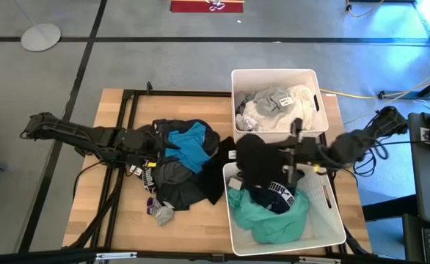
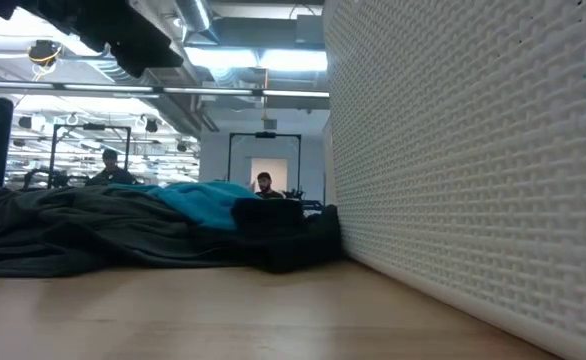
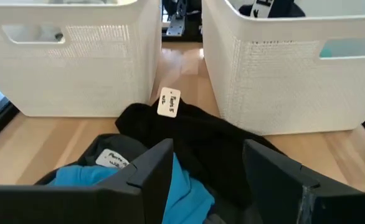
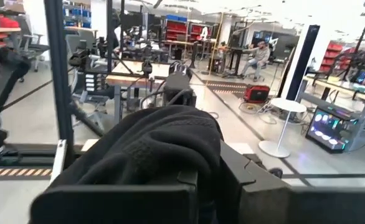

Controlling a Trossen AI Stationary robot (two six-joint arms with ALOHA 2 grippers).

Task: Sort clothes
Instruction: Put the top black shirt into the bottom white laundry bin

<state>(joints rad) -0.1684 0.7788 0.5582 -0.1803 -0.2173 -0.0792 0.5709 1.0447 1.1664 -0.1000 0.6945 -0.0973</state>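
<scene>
The right gripper is clamped tight on a black garment, which drapes over its fingers in the right wrist view and hangs in the high view above the near bin, just over the teal and navy pieces already inside. The drop looks nearly lined up: the cloth hangs toward the bin's inner edge, so a release there would probably land it inside. The far bin holds the white and cream items. The left gripper has its jaws parted and empty over the unsorted pile, its fingers straddling blue fabric, with a tagged black garment straight ahead toward the bins.
</scene>
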